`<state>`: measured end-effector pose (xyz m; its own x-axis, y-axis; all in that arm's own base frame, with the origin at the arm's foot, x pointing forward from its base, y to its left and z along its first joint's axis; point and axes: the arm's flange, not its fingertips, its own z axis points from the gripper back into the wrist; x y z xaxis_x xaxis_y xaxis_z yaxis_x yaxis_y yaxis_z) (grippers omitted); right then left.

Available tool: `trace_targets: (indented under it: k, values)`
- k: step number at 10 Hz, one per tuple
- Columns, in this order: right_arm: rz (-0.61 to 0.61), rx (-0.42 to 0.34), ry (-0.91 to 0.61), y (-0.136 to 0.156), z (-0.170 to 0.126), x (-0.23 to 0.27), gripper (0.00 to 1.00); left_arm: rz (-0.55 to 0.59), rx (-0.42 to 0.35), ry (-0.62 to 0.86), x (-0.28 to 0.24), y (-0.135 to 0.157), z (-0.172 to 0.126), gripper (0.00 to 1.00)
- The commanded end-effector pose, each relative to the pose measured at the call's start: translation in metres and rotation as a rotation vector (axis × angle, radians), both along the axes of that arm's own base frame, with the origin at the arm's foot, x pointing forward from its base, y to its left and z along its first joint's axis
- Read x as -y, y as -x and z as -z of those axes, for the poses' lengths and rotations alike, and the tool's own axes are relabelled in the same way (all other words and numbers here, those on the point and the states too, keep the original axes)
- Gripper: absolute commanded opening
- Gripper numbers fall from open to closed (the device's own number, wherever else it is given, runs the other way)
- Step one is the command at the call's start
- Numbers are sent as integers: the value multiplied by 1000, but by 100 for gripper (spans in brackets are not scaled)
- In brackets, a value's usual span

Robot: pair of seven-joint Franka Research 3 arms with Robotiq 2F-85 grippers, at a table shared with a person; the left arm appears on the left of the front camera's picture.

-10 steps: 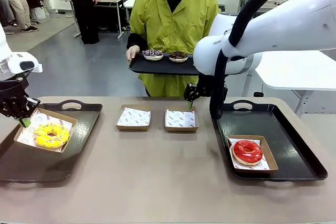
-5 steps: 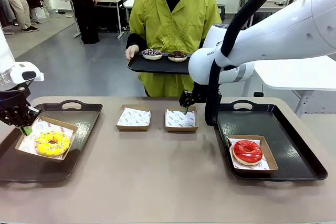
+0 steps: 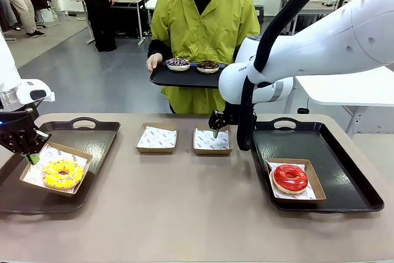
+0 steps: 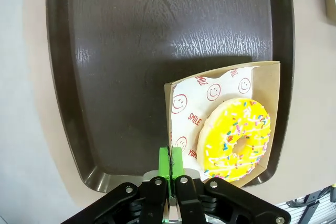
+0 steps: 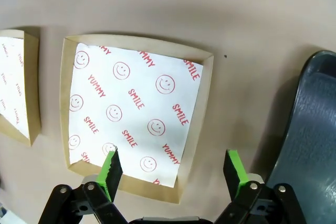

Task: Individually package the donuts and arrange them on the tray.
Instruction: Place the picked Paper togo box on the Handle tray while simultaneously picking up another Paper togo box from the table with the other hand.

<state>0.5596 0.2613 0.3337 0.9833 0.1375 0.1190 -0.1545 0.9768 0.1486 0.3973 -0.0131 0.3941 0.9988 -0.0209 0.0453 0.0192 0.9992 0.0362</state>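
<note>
While the left tool [image 4: 170,156] pinched the box [image 4: 265,72] holding the yellow donut [image 4: 236,137], apparently to place it on its tray [image 4: 131,35], the right tool [image 5: 173,169] hung spread over an empty box [image 5: 202,100].

Bright, even overhead light: your pictures come in sharp.
Left wrist view now: glare streaks across the dark tray [image 4: 157,35], and the cardboard box [image 4: 262,72] drops a crisp shadow beside it. Front view, a gloss spot on the red donut [image 3: 290,177], background a touch soft. Right wrist view — soft shadow on the table [image 5: 247,35] towards the lower right. Both wrist views bow at the edges.
</note>
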Motion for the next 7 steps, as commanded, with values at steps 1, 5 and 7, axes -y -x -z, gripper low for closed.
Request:
trace_targets:
  k: [1, 5, 7]
  values:
    - [-15, 27, 8, -10, 3, -2, 100, 13, 11, 13, 3, -3, 8, 1]
    - [-18, 15, 3, -9, 2, 3, 75, 42, -36, 43, 12, -7, 20, 1]
    - [-26, 13, 0, -10, 2, 2, 15, 43, -34, 46, 11, -7, 20, 59]
